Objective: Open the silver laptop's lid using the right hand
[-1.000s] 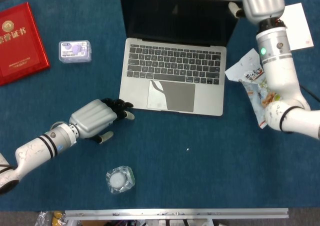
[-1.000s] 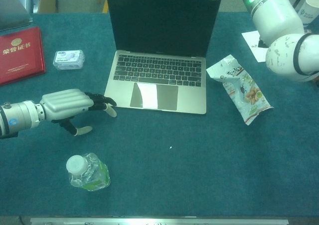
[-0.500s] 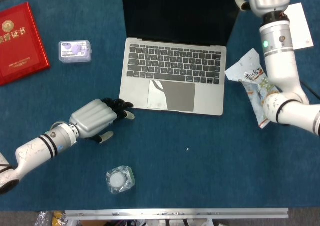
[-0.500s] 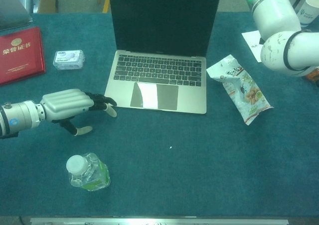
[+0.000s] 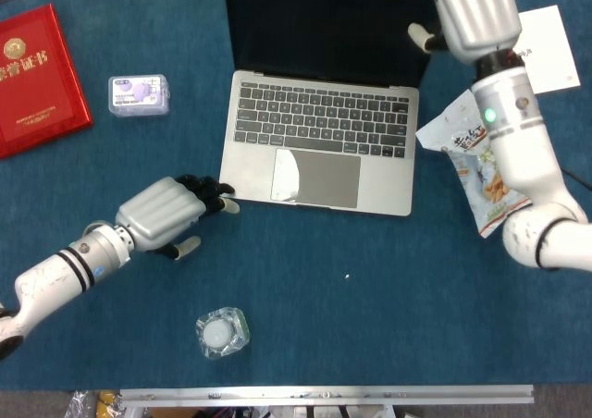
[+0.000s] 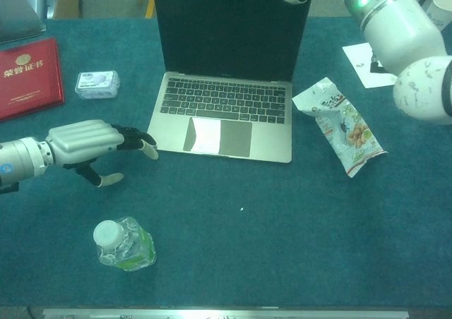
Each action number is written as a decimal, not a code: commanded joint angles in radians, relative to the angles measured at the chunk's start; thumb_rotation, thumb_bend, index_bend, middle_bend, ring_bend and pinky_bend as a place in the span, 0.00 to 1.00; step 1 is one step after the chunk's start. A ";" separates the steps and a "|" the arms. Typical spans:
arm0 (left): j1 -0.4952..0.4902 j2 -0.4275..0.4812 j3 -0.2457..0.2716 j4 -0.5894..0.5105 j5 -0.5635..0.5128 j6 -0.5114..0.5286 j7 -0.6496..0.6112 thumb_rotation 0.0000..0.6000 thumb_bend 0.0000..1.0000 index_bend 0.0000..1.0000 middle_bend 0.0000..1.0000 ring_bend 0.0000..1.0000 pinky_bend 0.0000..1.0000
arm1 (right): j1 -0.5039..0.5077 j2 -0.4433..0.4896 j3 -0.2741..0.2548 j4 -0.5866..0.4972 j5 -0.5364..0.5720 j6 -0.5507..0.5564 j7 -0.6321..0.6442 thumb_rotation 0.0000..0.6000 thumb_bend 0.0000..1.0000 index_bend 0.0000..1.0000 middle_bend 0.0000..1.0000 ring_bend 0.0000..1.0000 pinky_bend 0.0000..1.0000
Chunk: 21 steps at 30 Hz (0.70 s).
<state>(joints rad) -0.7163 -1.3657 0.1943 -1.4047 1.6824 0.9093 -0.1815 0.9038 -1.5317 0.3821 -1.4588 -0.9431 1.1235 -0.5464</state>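
The silver laptop (image 5: 324, 104) sits open mid-counter (image 5: 370, 288), screen up and dark. The right hand (image 5: 467, 11) is up at the lid's top right corner, a fingertip showing at the edge; whether it grips the lid, I cannot tell. The left hand (image 5: 171, 213) rests palm down just off the laptop's front left corner, fingers extended, holding nothing. A snack bag (image 5: 476, 164) lies right of the keyboard.

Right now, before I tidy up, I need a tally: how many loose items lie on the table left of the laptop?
4: the red certificate book at the far-left edge, the small clear box beside the keyboard, the water bottle near the front, and a grey object at the back left corner. More may lie off-frame.
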 commanded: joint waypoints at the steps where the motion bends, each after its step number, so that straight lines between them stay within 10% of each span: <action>1: 0.014 0.019 -0.006 -0.010 -0.006 0.024 0.008 1.00 0.42 0.20 0.12 0.10 0.18 | -0.047 0.059 -0.034 -0.092 -0.050 0.043 0.011 1.00 0.12 0.10 0.17 0.04 0.19; 21: 0.164 0.165 -0.093 -0.090 -0.125 0.239 0.059 1.00 0.42 0.21 0.14 0.10 0.18 | -0.324 0.341 -0.188 -0.382 -0.186 0.225 0.081 1.00 0.12 0.10 0.25 0.10 0.19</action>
<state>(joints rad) -0.5659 -1.2110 0.1098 -1.4872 1.5676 1.1299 -0.1258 0.5987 -1.2042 0.2090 -1.8280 -1.1139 1.3334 -0.4799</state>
